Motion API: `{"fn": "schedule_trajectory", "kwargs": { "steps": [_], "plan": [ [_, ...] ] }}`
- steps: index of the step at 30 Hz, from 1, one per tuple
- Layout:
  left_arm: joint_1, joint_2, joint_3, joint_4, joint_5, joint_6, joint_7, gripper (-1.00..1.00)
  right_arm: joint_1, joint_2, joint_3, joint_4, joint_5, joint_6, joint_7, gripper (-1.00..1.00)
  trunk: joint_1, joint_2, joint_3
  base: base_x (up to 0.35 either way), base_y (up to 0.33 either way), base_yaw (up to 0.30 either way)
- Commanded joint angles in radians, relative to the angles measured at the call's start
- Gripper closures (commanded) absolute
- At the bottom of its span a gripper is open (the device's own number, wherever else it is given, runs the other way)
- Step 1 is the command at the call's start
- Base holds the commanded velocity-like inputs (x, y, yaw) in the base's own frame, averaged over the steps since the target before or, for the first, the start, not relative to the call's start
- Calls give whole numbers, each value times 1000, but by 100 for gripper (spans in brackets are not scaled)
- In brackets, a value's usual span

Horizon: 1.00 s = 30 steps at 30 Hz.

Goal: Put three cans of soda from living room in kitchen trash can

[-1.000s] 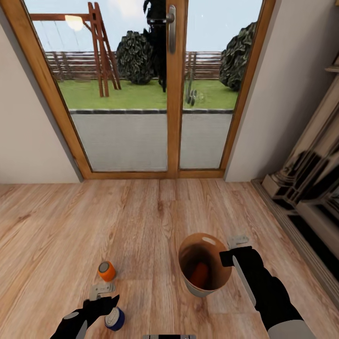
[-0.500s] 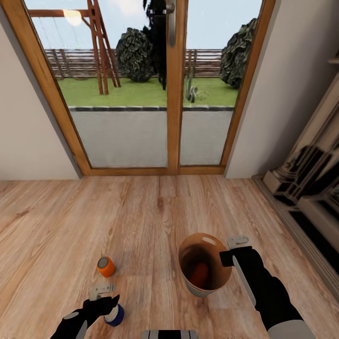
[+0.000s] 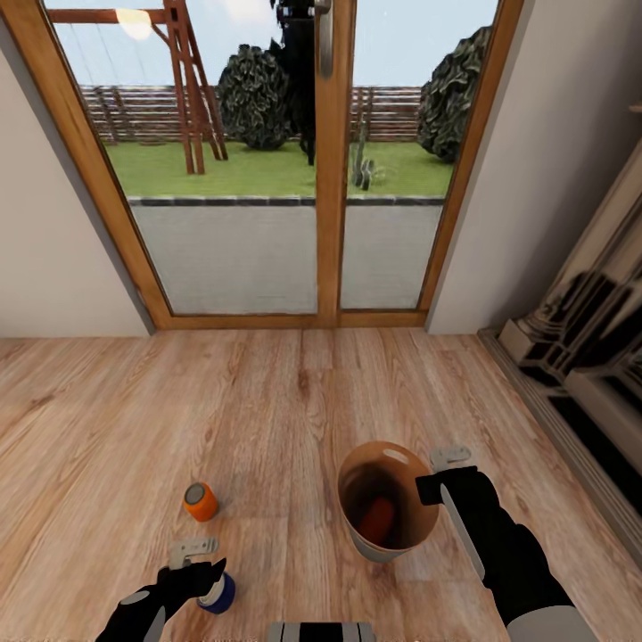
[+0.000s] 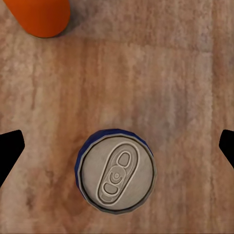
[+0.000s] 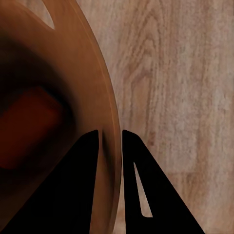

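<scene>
Below, the left gripper (image 4: 117,146) hangs with its jaws spread wide, one fingertip (image 4: 9,148) at each side of the blue can (image 4: 116,169), touching nothing. That can stands upright on the wood floor (image 3: 294,419), its long axis vertical and its silvery tab end facing up. An orange can (image 3: 201,501) stands upright at 12 o'clock from it, apart. The right gripper (image 5: 110,139) is clamped on the bin's (image 3: 389,513) rim at 3 o'clock, one finger inside, one outside. A third can (image 3: 378,521), orange-red, lies tilted in the bin. Glass doors (image 3: 267,160) stand beyond.
</scene>
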Motion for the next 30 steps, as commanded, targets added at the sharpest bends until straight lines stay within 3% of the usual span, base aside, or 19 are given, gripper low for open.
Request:
{"fn": "schedule_trajectory", "kwargs": {
  "steps": [1, 30],
  "plan": [
    [0, 0, 0, 0, 0, 0, 0, -100, 0, 0, 0, 0, -12, -1, 5, 100, 0, 0, -2, 0, 0, 0],
    [0, 0, -4, -1, 1, 0, 0, -100, 0, 0, 0, 0, -12, -1, 5, 100, 0, 0, -45, 0, 0, 0]
  ]
}}
